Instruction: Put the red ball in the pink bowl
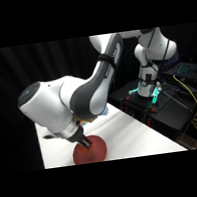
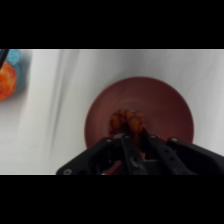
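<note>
The pink bowl [image 1: 96, 151] sits at the table's near edge in the side view and fills the lower middle of the wrist view [image 2: 165, 112]. My gripper [image 1: 85, 143] hangs just above the bowl's middle. In the wrist view the red ball [image 2: 126, 121], orange-red with a bumpy pattern, is held between the two black fingers [image 2: 123, 145] over the inside of the bowl, with my gripper [image 2: 136, 140] shut on it. The arm's large white joint sits above the gripper in the side view.
An orange-and-blue toy [image 2: 6, 82] and a light blue toy [image 2: 15, 56] lie at the wrist view's upper left, away from the bowl. Black equipment with yellow cables [image 1: 187, 95] stands beyond the table's right edge. The white table [image 1: 136, 132] stretches back right.
</note>
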You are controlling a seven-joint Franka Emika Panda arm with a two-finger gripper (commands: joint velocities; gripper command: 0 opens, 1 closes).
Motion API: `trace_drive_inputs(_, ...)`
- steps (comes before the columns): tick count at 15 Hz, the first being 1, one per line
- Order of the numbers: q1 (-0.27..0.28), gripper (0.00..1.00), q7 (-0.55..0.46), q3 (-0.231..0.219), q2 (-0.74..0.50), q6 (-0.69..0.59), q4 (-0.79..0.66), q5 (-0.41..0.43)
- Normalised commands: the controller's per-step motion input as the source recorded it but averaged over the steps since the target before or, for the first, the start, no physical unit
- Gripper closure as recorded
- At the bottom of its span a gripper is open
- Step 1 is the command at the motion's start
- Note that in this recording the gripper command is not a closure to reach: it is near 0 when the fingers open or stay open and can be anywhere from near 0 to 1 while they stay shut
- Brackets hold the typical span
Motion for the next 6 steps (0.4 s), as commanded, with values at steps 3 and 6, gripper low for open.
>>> trace_drive_inputs(3,0.010,0.00,-0.08,-0.025,0.01,-0.14,0.16,-0.008)
trace_drive_inputs(6,0.006,0.00,-0.05,-0.017,-0.10,-0.11,0.02,0.006)
